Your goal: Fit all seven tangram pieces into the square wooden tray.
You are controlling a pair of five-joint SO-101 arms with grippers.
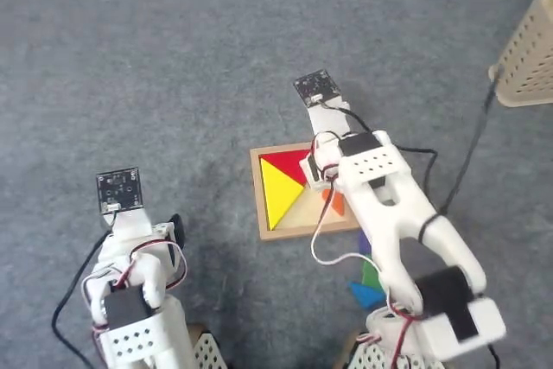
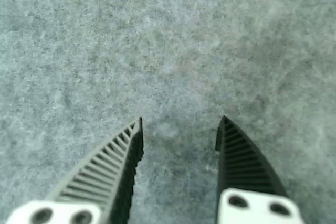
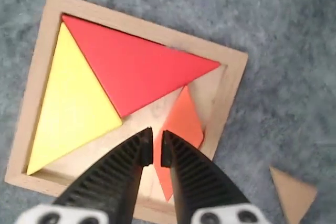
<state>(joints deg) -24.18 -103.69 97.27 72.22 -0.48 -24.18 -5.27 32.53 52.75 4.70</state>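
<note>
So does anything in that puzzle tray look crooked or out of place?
Yes. The orange piece lies slanted in the wooden tray, lined up with no wall. The red triangle and yellow triangle sit snugly in place.

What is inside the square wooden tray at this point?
Inside the wooden tray: a large yellow triangle, a large red triangle and an orange piece, with bare wood between. The right claw covers part of the orange piece and the tray floor.
</note>
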